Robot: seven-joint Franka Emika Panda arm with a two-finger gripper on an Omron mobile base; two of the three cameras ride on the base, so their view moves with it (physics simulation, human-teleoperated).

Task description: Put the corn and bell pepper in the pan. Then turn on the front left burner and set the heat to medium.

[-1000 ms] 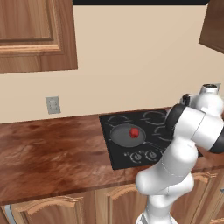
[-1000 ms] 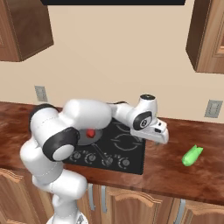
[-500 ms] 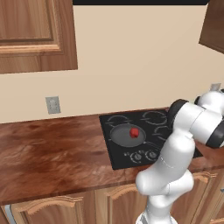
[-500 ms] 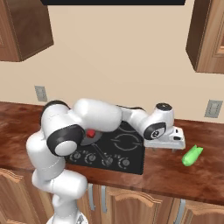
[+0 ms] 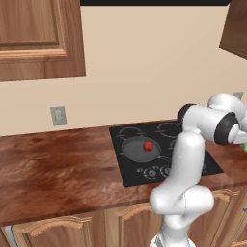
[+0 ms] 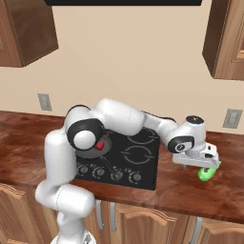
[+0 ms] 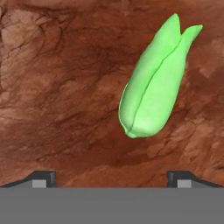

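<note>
The corn (image 7: pixel 153 96) is a bright green oblong lying on the brown counter, right of the cooktop. My gripper (image 7: pixel 111 179) hangs just above it with the jaws open and nothing between them; the corn sits ahead of the fingertips, toward the right one. From the right base view the gripper (image 6: pixel 206 165) hovers directly over the corn (image 6: pixel 208 173). A sliver of corn (image 5: pixel 244 146) shows at the edge of the left base view. The red bell pepper (image 5: pixel 148 145) rests inside the dark grey pan (image 5: pixel 135 149) on the front left burner. My arm partly hides the bell pepper (image 6: pixel 99 145) in the right base view.
The black cooktop (image 6: pixel 140 159) has a row of knobs (image 6: pixel 116 175) along its front edge. Wall outlets (image 5: pixel 58 115) (image 6: pixel 232 118) sit above the counter. Wooden cabinets (image 6: pixel 226 38) hang overhead. The brown counter (image 5: pixel 53 169) stretches left of the stove.
The arm has swung right, from above the cooktop out over the counter, and come down over the corn. The jaws stayed open. The bell pepper and pan have not moved.
</note>
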